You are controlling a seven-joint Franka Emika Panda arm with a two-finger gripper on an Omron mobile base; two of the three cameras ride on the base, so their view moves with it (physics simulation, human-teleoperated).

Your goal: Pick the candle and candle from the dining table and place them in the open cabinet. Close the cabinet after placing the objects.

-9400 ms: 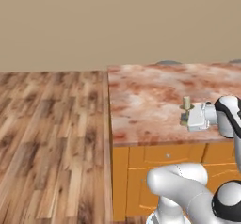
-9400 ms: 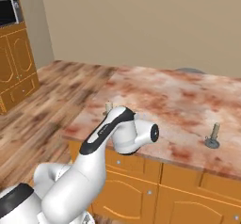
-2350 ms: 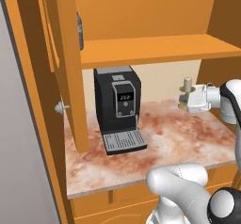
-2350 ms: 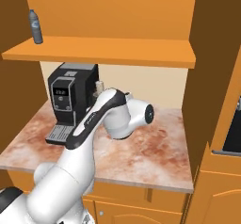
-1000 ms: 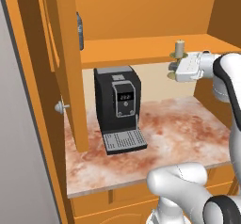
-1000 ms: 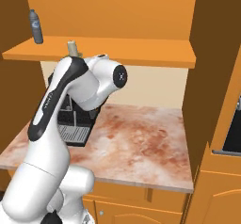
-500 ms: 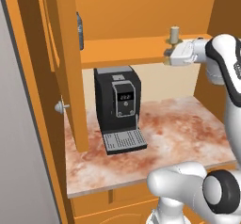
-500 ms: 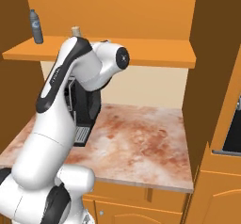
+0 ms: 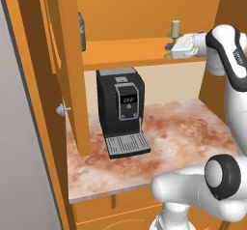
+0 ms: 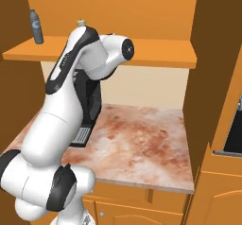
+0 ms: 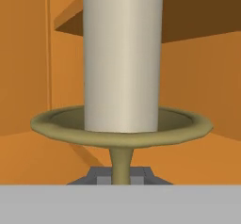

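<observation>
Hand view: end effector (image 11: 120, 180) grips the candle (image 11: 122, 58) by its stem, base hidden.

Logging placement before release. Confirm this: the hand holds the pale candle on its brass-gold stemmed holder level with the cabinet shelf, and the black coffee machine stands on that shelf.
Wrong: the black coffee machine stands on the marbled counter under the shelf, as the left base view shows. The hand does hold the pale candle at shelf level.
</observation>
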